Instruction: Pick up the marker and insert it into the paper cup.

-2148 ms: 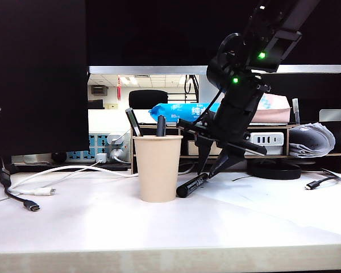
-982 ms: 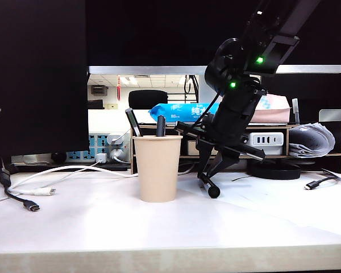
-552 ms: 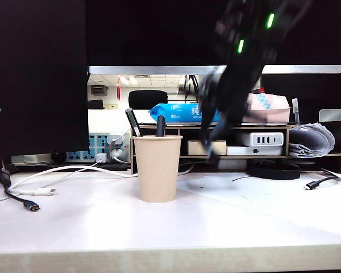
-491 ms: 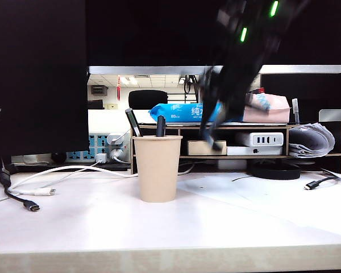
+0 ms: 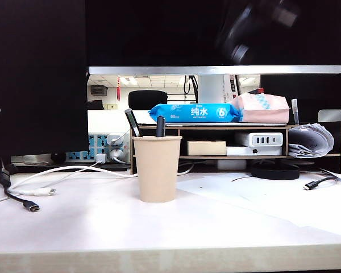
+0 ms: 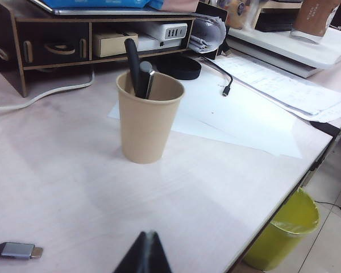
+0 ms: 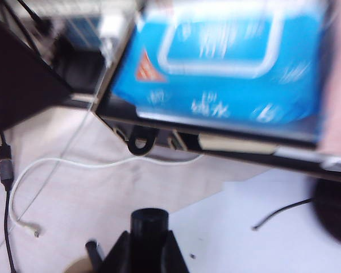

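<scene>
While our right gripper [image 7: 148,250], high at 1 o'clock of the paper cup [image 5: 157,168], clamps its fingers on the marker [image 7: 149,227], stiff, light, slippery, we keep mid-barrel; left gripper [image 6: 146,255] seems closed.

The paper cup [image 5: 157,168] stands upright on the table [image 5: 170,227]. Two dark pens [image 5: 160,125] protrude above its rim. The right arm [image 5: 256,25] appears only as a blur high up.

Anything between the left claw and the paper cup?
No: the left wrist view shows only bare table between the left claw and the paper cup.
</scene>
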`<state>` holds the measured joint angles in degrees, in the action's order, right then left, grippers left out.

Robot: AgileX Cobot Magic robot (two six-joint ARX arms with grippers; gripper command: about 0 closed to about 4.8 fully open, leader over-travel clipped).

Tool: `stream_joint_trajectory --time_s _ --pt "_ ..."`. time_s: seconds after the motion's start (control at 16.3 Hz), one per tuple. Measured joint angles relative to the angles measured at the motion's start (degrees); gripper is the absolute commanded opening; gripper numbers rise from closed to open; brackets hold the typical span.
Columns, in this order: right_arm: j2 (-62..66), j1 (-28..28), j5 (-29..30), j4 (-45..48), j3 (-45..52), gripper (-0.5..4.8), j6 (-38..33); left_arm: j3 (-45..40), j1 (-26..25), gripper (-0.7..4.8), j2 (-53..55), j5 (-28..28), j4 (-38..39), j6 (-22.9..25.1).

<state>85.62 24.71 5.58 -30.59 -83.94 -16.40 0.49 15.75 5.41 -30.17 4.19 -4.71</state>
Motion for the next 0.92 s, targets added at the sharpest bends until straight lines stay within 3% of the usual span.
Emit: stream_joint_trajectory --time_s 0.12,0.37,0.49,0.61,0.74,0.92 --pt "-7.5 0.0 -1.1 -2.1 3.2 -0.05 2.5 0.0 0.0 -0.05 0.0 0.0 0.4 0.0" --pt "-26.4 0.0 0.4 1.2 24.3 -0.05 0.3 0.0 0.0 -0.05 0.0 0.0 0.4 0.0" --pt "-37.9 0.1 3.3 18.4 40.6 -0.05 -3.3 0.0 0.0 -0.05 0.0 0.0 1.1 0.0" --pt "-37.3 0.1 3.5 40.0 52.4 -0.05 -6.8 0.0 0.0 -0.05 0.0 0.0 1.2 0.0" --pt "-33.4 0.1 3.8 51.3 55.4 -0.05 -7.5 0.0 0.0 -0.05 0.0 0.0 1.3 0.0" --pt "-15.7 0.3 10.3 76.7 55.1 -0.05 -12.8 0.0 0.0 -0.05 0.0 0.0 1.7 0.0"
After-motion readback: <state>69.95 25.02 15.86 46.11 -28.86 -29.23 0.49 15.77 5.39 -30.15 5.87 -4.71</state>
